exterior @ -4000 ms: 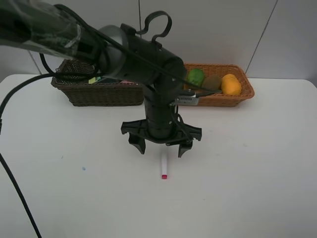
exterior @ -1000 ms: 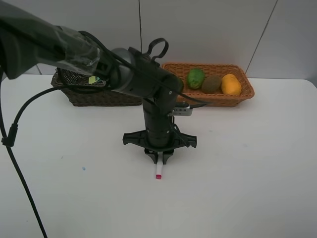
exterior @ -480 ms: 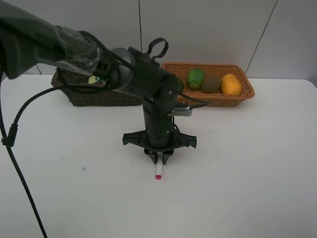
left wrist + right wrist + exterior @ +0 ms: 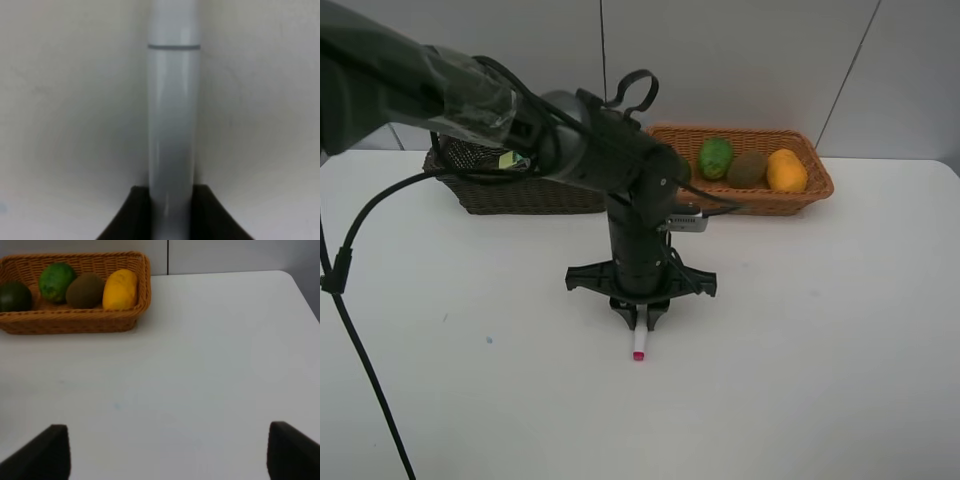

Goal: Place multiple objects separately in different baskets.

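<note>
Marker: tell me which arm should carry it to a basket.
Left. Its pincer is already shut on the marker at mid-table. The right pincer stands open and empty, off near the tan basket of fruit.

- Marker: smooth, glossy white plastic barrel
- Light basket and dark basket: rough woven wicker
- Table: smooth, matt white
- Left arm: black, slightly shiny, upper part wrapped in clear film
</note>
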Available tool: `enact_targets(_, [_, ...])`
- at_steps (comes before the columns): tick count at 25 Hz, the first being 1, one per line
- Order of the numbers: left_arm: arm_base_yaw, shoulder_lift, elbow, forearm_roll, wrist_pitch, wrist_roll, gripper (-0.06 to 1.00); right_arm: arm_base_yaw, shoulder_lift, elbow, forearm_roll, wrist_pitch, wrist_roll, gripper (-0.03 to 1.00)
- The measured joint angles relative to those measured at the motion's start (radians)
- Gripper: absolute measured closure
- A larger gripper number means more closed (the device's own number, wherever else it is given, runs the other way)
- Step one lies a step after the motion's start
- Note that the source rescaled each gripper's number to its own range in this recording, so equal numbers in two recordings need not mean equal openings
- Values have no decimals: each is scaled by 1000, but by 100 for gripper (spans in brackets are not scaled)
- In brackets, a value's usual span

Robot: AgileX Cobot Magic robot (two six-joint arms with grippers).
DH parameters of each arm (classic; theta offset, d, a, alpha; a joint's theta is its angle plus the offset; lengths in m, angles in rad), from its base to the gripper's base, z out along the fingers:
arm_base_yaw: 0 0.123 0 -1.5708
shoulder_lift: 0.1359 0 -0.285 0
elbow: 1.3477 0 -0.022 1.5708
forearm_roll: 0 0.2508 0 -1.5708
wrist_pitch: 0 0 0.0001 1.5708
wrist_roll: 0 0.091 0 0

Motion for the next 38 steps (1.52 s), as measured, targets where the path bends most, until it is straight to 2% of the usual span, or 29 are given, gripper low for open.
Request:
enact_targets(11, [0,-179,0,7,64,0,92,0,0,0,0,0,0,-1])
enact_targets(20, [22,-346,0,84,95,0,92,0,0,0,0,0,0,-1])
enact_targets(29, [109,-482,0,187,179,12,92,0,0,0,0,0,0,-1])
enact_targets(33, [162,-518,0,208,220,34,92,0,0,0,0,0,0,-1])
enact_targets(38, [232,-526,0,225,218,74,92,0,0,0,0,0,0,-1])
